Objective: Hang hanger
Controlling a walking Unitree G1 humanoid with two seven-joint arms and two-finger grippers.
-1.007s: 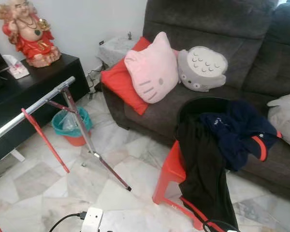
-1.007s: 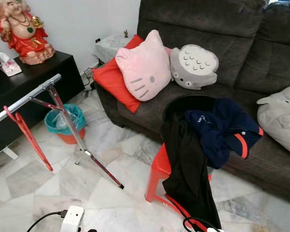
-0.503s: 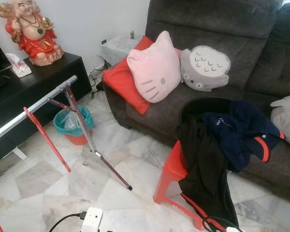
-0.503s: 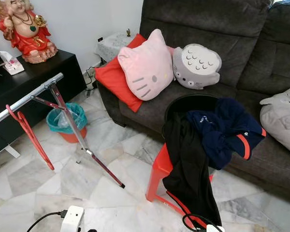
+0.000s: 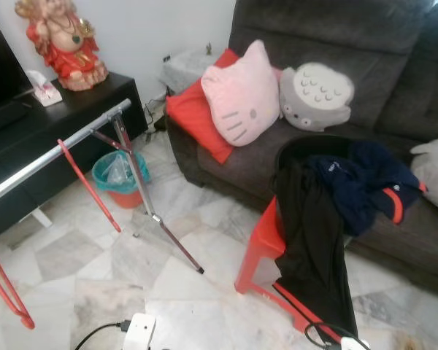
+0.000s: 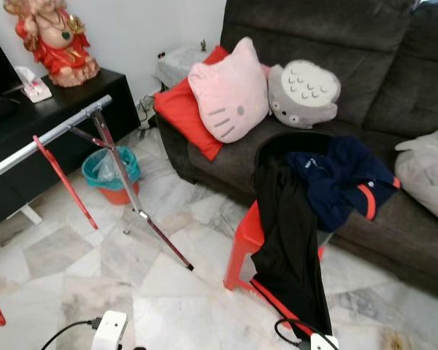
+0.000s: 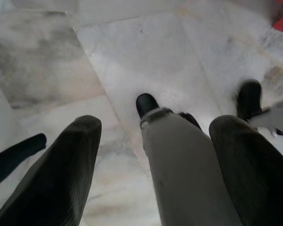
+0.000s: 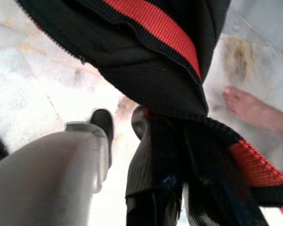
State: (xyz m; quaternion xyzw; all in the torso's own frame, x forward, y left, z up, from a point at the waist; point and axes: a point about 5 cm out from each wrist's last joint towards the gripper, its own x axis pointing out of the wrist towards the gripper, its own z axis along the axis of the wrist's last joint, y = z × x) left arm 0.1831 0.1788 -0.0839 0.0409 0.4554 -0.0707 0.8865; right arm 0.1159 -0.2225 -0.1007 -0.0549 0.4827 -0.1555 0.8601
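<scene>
The right gripper [image 8: 146, 155] hangs low over the marble floor [image 5: 95, 255], its jaws pinching a black garment [image 8: 160, 80] with red stripes; a person's bare foot [image 8: 254, 110] stands near. The left gripper [image 7: 153, 136] hangs idle above the floor, jaws spread. Farther off, a black and a navy garment [image 5: 350, 186] drape over a red stool [image 5: 259, 251]. A red hanger [image 5: 87, 182] hangs from the silver rack rail [image 5: 51, 157], left of the sofa [image 5: 394, 87]
</scene>
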